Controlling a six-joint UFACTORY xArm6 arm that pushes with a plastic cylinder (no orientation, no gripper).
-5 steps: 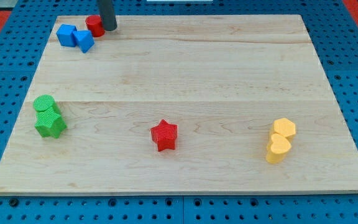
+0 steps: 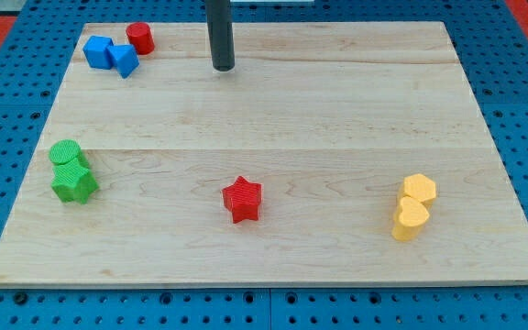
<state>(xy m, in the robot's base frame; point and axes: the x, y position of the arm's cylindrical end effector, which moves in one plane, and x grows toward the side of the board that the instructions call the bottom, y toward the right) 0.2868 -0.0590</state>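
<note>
My tip (image 2: 224, 67) rests on bare wood near the view's top, a little left of centre, touching no block. The red cylinder (image 2: 139, 38) is the nearest block, off to the tip's left, with two blue blocks (image 2: 111, 53) close beside it farther left. A red star (image 2: 242, 199) lies well below the tip toward the view's bottom. At the left edge a green cylinder (image 2: 65, 153) sits against a green star (image 2: 74, 182). A yellow hexagon and a yellow heart touch each other at the lower right.
The wooden board (image 2: 273, 110) lies on a blue pegboard surface (image 2: 521, 110) that borders it on all sides.
The tip has slid right and slightly down, away from the red cylinder it stood beside. No block has moved.
</note>
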